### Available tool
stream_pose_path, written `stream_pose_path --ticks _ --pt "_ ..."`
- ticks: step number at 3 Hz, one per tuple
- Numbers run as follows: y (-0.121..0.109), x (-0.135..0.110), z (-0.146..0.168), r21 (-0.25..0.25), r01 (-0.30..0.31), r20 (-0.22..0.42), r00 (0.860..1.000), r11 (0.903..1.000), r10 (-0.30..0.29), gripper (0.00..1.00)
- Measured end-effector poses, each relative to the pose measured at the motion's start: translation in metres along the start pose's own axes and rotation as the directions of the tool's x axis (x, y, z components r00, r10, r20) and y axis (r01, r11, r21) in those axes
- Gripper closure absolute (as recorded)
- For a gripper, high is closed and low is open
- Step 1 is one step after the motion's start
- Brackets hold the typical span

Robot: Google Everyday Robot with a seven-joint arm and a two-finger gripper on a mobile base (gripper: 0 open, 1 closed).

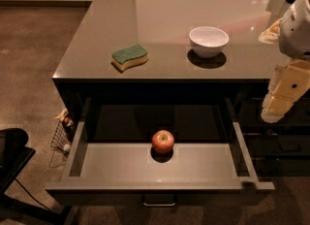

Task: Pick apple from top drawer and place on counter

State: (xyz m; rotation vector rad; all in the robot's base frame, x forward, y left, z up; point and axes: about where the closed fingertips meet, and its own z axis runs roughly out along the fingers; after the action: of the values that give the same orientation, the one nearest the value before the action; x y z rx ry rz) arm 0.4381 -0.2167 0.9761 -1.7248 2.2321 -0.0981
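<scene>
One apple (pixel 162 141) is seen resting on the flat floor of the top drawer (pixel 116 165), which is pulled fully out toward the near side, its metal handle (pixel 159 201) visible on the front. The fruit is placed near the middle of the drawer, toward its far part, apart from both side walls, stem dimple up. Above and beyond it, the glossy counter (pixel 160 10) is occupied by a green-and-yellow sponge (pixel 130 57) near the front edge on the left and a white bowl (pixel 209 41) to its right, the two well apart. The gripper (pixel 281 98) is held at the right edge of the scene, beside the counter's near right corner and well apart from the apple. It is fully parted, and nothing is held.
</scene>
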Motion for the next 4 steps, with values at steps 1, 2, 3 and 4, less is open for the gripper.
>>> stream_pose_path --ticks 1,2,3,4 --pt "-0.001 -0.001 0.0 0.007 -0.003 0.012 1.0 1.0 0.003 0.0" --pt "-0.001 -0.001 0.0 0.008 -0.004 0.015 1.0 1.0 0.004 0.0" --pt "-0.002 -0.002 0.017 0.023 -0.019 0.077 0.997 0.9996 0.017 0.0" --pt "0.022 -0.002 0.101 -0.074 -0.016 0.238 0.971 0.9971 0.034 0.0"
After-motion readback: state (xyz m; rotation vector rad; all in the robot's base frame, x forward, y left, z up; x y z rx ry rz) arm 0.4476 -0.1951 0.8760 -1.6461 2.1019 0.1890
